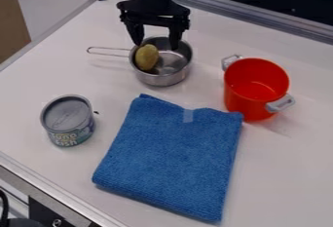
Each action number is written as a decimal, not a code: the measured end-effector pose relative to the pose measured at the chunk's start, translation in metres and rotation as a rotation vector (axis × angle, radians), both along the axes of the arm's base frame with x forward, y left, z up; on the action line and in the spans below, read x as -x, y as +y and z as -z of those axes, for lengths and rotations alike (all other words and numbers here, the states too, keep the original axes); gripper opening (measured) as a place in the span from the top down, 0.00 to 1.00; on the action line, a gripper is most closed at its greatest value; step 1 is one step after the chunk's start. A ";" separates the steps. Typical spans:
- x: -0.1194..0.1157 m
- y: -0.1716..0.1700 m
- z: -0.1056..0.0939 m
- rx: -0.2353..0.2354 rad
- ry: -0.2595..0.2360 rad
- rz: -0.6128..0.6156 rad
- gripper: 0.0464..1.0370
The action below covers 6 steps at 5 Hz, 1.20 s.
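We see the gripper (156, 45) hanging over the silver pan (162, 79), its two fingers wide apart, so it is open and gripping nothing. The yellow potato (147, 57) is in the pan, on the handle side, close to one fingertip. We can't quite tell if they touch. The pan's round wall probably stops the potato from rolling off. The thin handle (107, 50) sticks out, maybe to make the pan easy to grab.

The red pot (256, 94) stands upright, with two gray handles for lifting. The tin can (67, 119) has its top on, hiding its insides. The folded blue towel (172, 158) lies flat on the desk (289, 172).
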State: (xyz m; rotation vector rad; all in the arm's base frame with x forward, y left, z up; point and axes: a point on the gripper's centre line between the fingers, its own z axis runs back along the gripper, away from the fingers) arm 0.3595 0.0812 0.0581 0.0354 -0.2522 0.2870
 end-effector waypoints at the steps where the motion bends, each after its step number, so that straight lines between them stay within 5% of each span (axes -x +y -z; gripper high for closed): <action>1: -0.001 0.004 0.007 -0.020 0.008 -0.014 0.04; 3: -0.005 0.010 0.015 -0.054 -0.009 -0.027 0.04; 5: -0.001 0.011 0.024 -0.041 0.029 -0.018 0.04; 6: -0.004 0.011 0.024 -0.042 0.010 -0.030 0.04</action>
